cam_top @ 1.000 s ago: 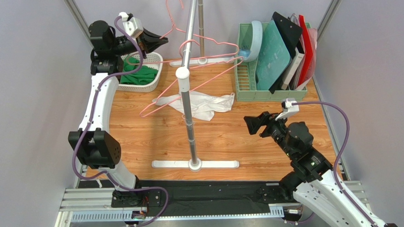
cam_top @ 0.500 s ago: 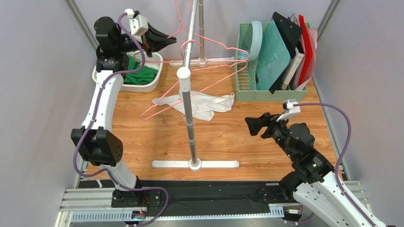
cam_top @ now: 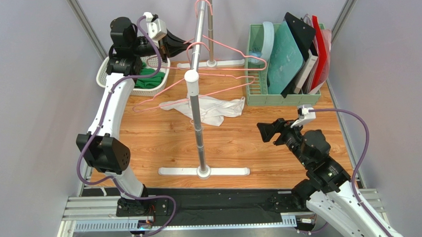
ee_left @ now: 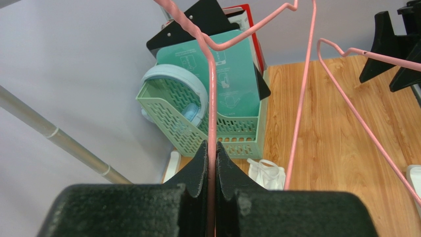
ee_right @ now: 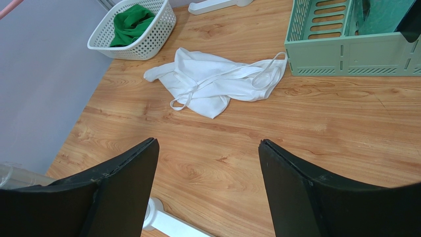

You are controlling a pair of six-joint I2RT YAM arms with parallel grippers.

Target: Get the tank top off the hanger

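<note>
Top external view, Ana asks: where is the tank top [cam_top: 210, 109]?

Ben: A white tank top lies crumpled on the wooden desk [ee_right: 296, 128]. It is off the hanger [ee_left: 211, 98]. It sits behind the pole of a clothes stand [cam_top: 200, 140], between a white basket [ee_right: 148, 47] holding green cloth and a green rack [ee_right: 346, 59] of folders.

Ana: And the two hands?

Ben: In the left wrist view, the left hand [ee_left: 211, 148] is raised near the stand's rail. Its jaws are pinched tight on the thin pink wire of the hanger, which carries no garment. I cannot tell whether the hanger's hook rests on the rail. In the right wrist view, the right hand [ee_right: 207, 143] hovers over the near part of the desk. Its jaws are spread wide and hold nothing, and it is well apart from the tank top.

Ana: How would the garment handle?

Ben: I judge it to be very light, soft and limp. It would sag and trail from any grip. It is not fragile, though the narrow straps [ee_right: 236, 70] could snag on the stand or the rack. The bunched body in the middle of the heap looks the safest place to pinch, because a strap alone might slip free. The hanger wire seems stiff, springy and smooth, so a firm pinch suits it. From how things lie, the removal looks done.
</note>
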